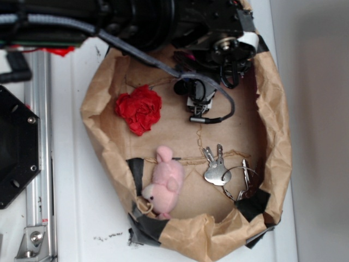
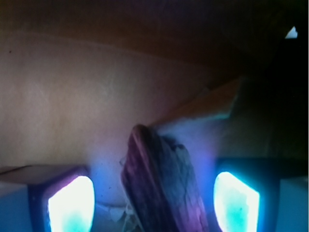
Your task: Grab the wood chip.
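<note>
A shallow tray of crumpled brown paper (image 1: 275,136), its rolled rim patched with dark tape, sits on the white bench (image 1: 71,218) and takes up most of the exterior view. Inside it lie a crumpled red paper ball (image 1: 139,109) toward the left wall, a pink plush toy (image 1: 163,183) against the near rim, and silver keys on a ring (image 1: 223,170) to the right of the toy. The three lie apart from one another.

The wood chip (image 2: 161,186) shows only in the wrist view: a dark brown sliver with streaky, cracked grain, narrowing to a rounded tip at its upper end. It lies on the paper floor between the two lit fingers (image 2: 72,205), with bare paper on either side of it; whether either finger touches it cannot be told. The gripper (image 2: 154,208) is spread wide, its jaws well apart around the chip. In the exterior view the gripper (image 1: 197,103) sits in the far part of the tray, and the chip is hidden beneath it.

Beyond the chip, the wrist view shows a raised fold of paper and the tray wall rising close behind. The middle of the tray floor, between the gripper and the keys, is bare paper. A metal rail (image 1: 39,164) runs along the bench's left edge.
</note>
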`<state>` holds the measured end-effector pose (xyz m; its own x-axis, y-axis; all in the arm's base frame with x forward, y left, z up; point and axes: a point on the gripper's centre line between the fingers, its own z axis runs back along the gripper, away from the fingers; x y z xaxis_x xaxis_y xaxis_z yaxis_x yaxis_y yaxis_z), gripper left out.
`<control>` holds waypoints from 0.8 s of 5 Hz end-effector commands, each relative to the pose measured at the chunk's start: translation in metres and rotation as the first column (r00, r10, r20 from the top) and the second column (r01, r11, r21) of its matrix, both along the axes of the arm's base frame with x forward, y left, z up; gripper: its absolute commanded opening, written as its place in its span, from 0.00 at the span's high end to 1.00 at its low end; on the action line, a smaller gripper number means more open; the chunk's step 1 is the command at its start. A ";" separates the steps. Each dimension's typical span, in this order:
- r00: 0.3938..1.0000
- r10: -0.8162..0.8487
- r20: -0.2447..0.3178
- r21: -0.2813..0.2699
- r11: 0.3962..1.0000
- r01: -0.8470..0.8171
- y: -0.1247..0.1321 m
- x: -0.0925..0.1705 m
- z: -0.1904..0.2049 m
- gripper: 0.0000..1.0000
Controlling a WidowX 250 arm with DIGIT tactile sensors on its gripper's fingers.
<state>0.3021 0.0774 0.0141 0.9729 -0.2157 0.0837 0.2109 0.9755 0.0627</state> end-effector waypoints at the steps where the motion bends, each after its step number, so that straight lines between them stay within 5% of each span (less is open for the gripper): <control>1: 0.998 -0.053 0.014 0.016 0.998 0.053 -0.008 -0.001 -0.011 1.00; 4: 0.997 -0.041 0.061 0.045 0.998 0.038 -0.009 -0.013 0.019 1.00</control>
